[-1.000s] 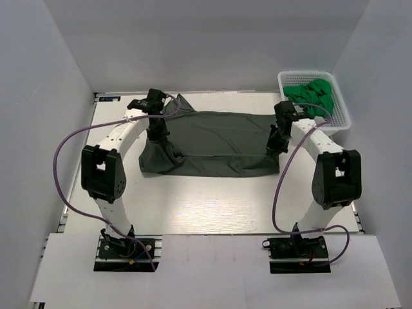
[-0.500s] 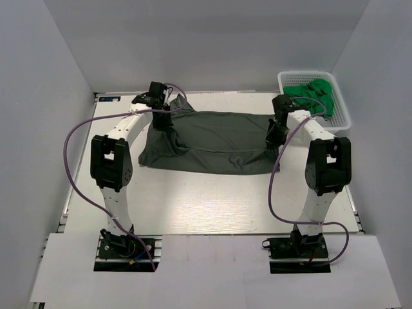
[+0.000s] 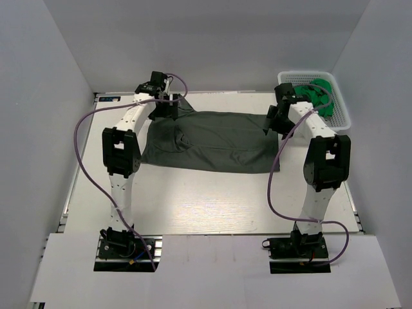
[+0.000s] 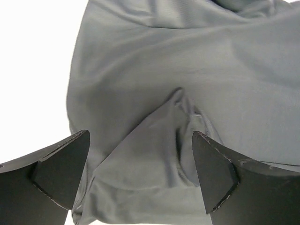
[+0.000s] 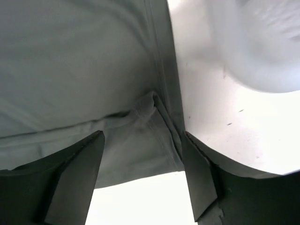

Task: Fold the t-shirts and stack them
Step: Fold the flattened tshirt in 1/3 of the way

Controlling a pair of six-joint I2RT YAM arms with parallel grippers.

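Note:
A dark charcoal t-shirt lies folded in a wide band across the far half of the table. Above its far left corner my left gripper stands open; in the left wrist view the fingers spread wide over a small peak of grey cloth, and nothing is between them. My right gripper is open over the shirt's right edge, and its wrist view shows the hemmed corner lying loose between the fingers. Green t-shirts sit bunched in the basket.
The white lattice basket stands at the far right corner, close behind the right arm. Bare white table stretches from the shirt's near edge to the arm bases. Grey walls enclose the table on three sides.
Both grippers carried the shirt's edge toward the far side, then opened and let it go. The shirt now lies flatter and further back.

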